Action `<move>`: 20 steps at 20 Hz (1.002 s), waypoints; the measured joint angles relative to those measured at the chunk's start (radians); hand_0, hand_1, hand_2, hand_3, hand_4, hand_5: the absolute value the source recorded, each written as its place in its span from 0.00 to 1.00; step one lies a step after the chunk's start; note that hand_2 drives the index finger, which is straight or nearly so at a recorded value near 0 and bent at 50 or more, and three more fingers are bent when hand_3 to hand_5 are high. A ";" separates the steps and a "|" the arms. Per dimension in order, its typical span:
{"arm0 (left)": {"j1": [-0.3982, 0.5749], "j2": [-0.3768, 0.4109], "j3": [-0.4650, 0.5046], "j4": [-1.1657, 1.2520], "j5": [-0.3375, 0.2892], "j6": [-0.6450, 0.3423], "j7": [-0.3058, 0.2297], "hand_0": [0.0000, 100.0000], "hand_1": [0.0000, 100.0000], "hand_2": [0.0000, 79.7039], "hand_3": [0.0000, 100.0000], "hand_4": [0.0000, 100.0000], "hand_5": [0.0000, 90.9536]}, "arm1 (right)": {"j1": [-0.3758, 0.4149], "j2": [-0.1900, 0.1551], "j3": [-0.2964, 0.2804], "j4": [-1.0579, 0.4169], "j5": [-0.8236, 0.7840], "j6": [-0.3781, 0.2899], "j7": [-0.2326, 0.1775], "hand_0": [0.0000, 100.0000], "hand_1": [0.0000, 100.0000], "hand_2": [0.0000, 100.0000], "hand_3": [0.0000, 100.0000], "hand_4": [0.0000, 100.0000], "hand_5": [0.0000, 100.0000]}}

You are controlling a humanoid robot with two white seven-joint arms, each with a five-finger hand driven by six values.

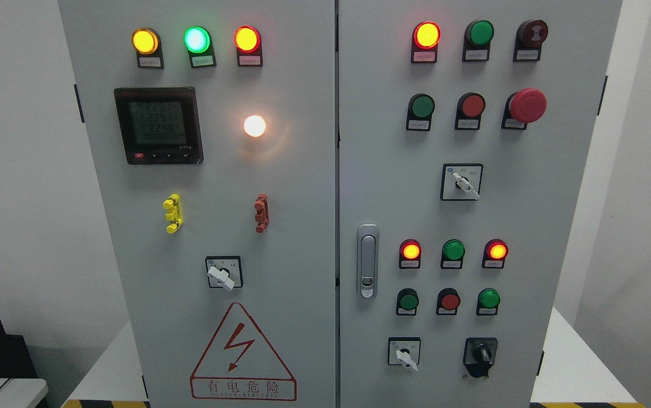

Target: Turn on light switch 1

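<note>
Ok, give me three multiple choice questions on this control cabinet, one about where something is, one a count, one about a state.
1. Where is the red mushroom-shaped emergency stop button?
A. upper right of the right door
B. lower left door
C. beside the silver door handle

2. How many round lamps are in the left door's top row?
A. two
B. three
C. five

3. What is the state of the round white lamp beside the black digital meter?
A. dark
B. missing
C. lit

Answers: 1 A, it sits at the right end of that door's second row. 2 B, yellow, green and red. 3 C, it glows brightly.
</note>
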 measured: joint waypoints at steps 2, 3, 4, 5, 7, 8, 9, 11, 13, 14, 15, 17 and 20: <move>-0.018 -0.001 -0.053 0.044 0.000 0.007 0.012 0.25 0.12 0.00 0.00 0.00 0.00 | 0.000 0.000 0.000 0.000 0.000 0.000 0.000 0.12 0.39 0.00 0.00 0.00 0.00; -0.026 -0.001 -0.082 0.063 -0.001 0.017 0.025 0.26 0.12 0.00 0.00 0.00 0.00 | 0.000 0.000 0.000 0.000 0.000 0.000 0.000 0.12 0.39 0.00 0.00 0.00 0.00; -0.033 -0.001 -0.108 0.081 -0.001 0.025 0.037 0.26 0.12 0.00 0.00 0.00 0.00 | 0.000 0.000 0.000 0.000 0.000 0.000 0.000 0.12 0.39 0.00 0.00 0.00 0.00; -0.040 -0.001 -0.131 0.095 0.000 0.032 0.050 0.26 0.12 0.00 0.00 0.00 0.00 | 0.000 0.000 0.000 0.000 0.000 0.000 0.000 0.12 0.39 0.00 0.00 0.00 0.00; -0.052 -0.002 -0.179 0.125 0.000 0.042 0.069 0.26 0.11 0.00 0.00 0.00 0.00 | 0.000 0.000 0.000 0.000 0.000 0.000 0.000 0.12 0.39 0.00 0.00 0.00 0.00; -0.058 -0.002 -0.198 0.137 0.000 0.047 0.077 0.26 0.11 0.00 0.00 0.00 0.00 | 0.000 0.000 0.000 0.000 0.000 0.000 0.000 0.12 0.39 0.00 0.00 0.00 0.00; -0.063 -0.002 -0.216 0.148 0.001 0.049 0.082 0.27 0.11 0.00 0.00 0.00 0.00 | 0.000 0.000 0.000 0.000 0.000 0.000 0.000 0.12 0.39 0.00 0.00 0.00 0.00; -0.071 -0.002 -0.247 0.167 0.001 0.052 0.091 0.27 0.10 0.00 0.00 0.00 0.00 | 0.000 0.000 0.000 0.000 0.000 0.000 0.000 0.12 0.39 0.00 0.00 0.00 0.00; -0.077 -0.002 -0.275 0.184 0.001 0.060 0.094 0.28 0.10 0.00 0.00 0.00 0.00 | 0.000 0.000 0.000 0.000 0.000 0.000 0.000 0.12 0.39 0.00 0.00 0.00 0.00; -0.079 -0.002 -0.285 0.190 0.001 0.063 0.096 0.28 0.10 0.00 0.00 0.00 0.00 | 0.000 0.000 0.000 0.000 0.000 0.000 0.000 0.12 0.39 0.00 0.00 0.00 0.00; -0.081 -0.002 -0.296 0.197 0.002 0.064 0.099 0.28 0.10 0.00 0.00 0.00 0.00 | 0.000 0.000 0.000 0.000 0.000 0.000 0.000 0.12 0.39 0.00 0.00 0.00 0.00; -0.084 -0.003 -0.313 0.207 0.003 0.065 0.102 0.29 0.09 0.00 0.00 0.00 0.00 | 0.000 0.000 0.000 0.000 0.000 0.000 0.000 0.12 0.39 0.00 0.00 0.00 0.00; -0.087 -0.003 -0.332 0.220 0.010 0.066 0.103 0.29 0.07 0.00 0.00 0.00 0.00 | 0.000 0.000 0.000 0.000 0.000 0.000 0.000 0.12 0.39 0.00 0.00 0.00 0.00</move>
